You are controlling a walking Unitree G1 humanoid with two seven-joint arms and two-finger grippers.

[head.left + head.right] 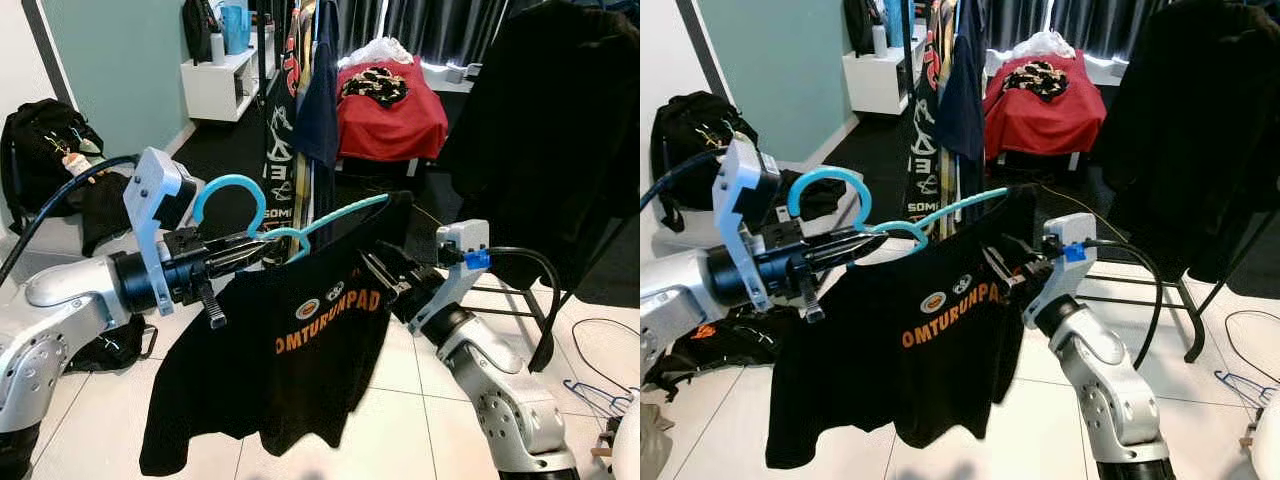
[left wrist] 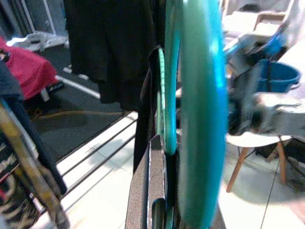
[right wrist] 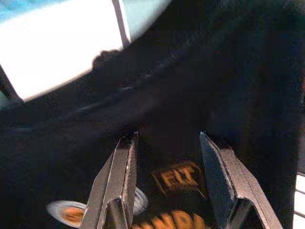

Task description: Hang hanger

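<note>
- Closest in my head view, the left gripper [image 1: 262, 245] is clenched on the neck of the curved teal plastic hanger [image 1: 300, 228], which carries a black T-shirt with orange lettering [image 1: 290, 350] in mid-air before the clothes rack [image 1: 290, 100].
- Left wrist view: teal hanger blurred between the fingers.
- Right wrist view: my right gripper [image 3: 167, 181] sits released, fingers [image 3: 125, 176] spread against the shirt.

your robot: two silver arms with black claws

each arm is smooth silver casing with dark screws; the left claw [image 1: 240, 252] and right claw [image 1: 378, 268] have long black fingers, a pale grey wrist camera block, a black cable looping off, and a blue plug on the right.
</note>
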